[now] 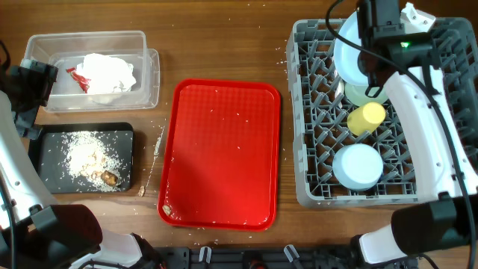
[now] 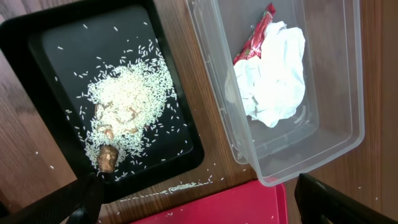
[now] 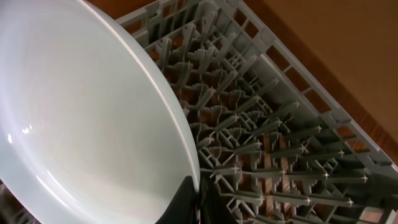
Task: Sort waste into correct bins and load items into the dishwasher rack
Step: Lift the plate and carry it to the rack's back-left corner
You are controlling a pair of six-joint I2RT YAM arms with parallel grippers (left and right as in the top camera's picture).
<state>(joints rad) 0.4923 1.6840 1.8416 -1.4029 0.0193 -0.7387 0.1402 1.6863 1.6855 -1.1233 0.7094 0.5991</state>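
My right gripper [image 3: 198, 202] is shut on the rim of the light blue plate [image 3: 81, 112] and holds it on edge over the grey dishwasher rack [image 1: 314, 187], near its far side [image 1: 351, 45]. The rack holds a pale green bowl [image 1: 361, 93], a yellow cup [image 1: 366, 117] and an upturned light blue bowl [image 1: 358, 166]. My left gripper [image 2: 199, 205] is open and empty above the table edge between the bins. The clear tub [image 2: 323, 112] holds a crumpled napkin [image 2: 273, 74] and red wrapper [image 2: 254, 38]. The black tray [image 2: 37, 37] holds whitish crumbs [image 2: 127, 99] and a brown scrap [image 2: 107, 157].
The red serving tray [image 1: 220, 149] lies in the middle with a few crumbs on it. Loose crumbs lie on the wood [image 2: 193, 185] between the black tray and red tray. The fork and spoon are out of view.
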